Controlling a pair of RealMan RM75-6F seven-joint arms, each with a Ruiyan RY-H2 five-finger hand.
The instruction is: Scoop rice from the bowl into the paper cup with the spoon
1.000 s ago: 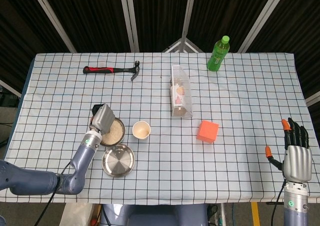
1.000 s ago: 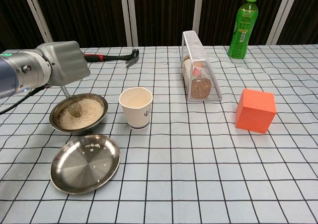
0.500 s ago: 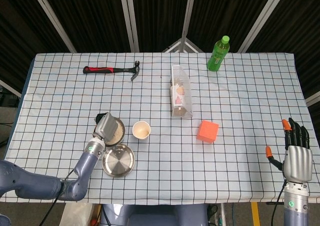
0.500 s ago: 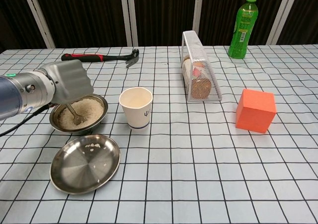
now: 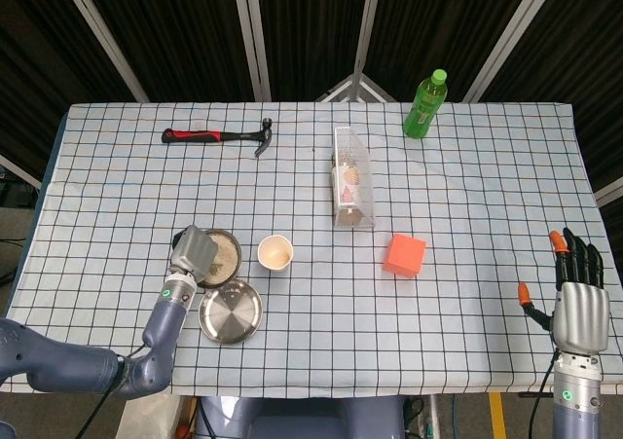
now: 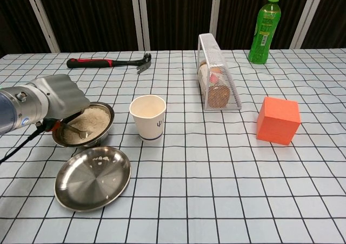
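A steel bowl point(image 6: 102, 112) of rice point(image 6: 89, 119) stands left of the white paper cup point(image 6: 147, 116), and its right rim looks lifted. My left hand point(image 6: 54, 97) hovers over the bowl's left edge and holds a metal spoon point(image 6: 75, 131), whose tip lies in the rice. In the head view the left hand point(image 5: 193, 253) covers part of the bowl point(image 5: 228, 251), next to the cup point(image 5: 275, 253). The cup looks empty. My right hand point(image 5: 576, 298) stays at the near right corner, fingers spread, holding nothing.
A shallow steel plate point(image 6: 93, 177) with a few rice grains lies in front of the bowl. Behind are a red-handled hammer point(image 6: 108, 62), a wire mesh basket point(image 6: 216, 81) and a green bottle point(image 6: 263, 28). An orange cube point(image 6: 278, 120) sits to the right.
My left hand has dropped lower and drawn left and toward the near edge. The spoon now lies flatter in the rice, and the bowl looks tipped.
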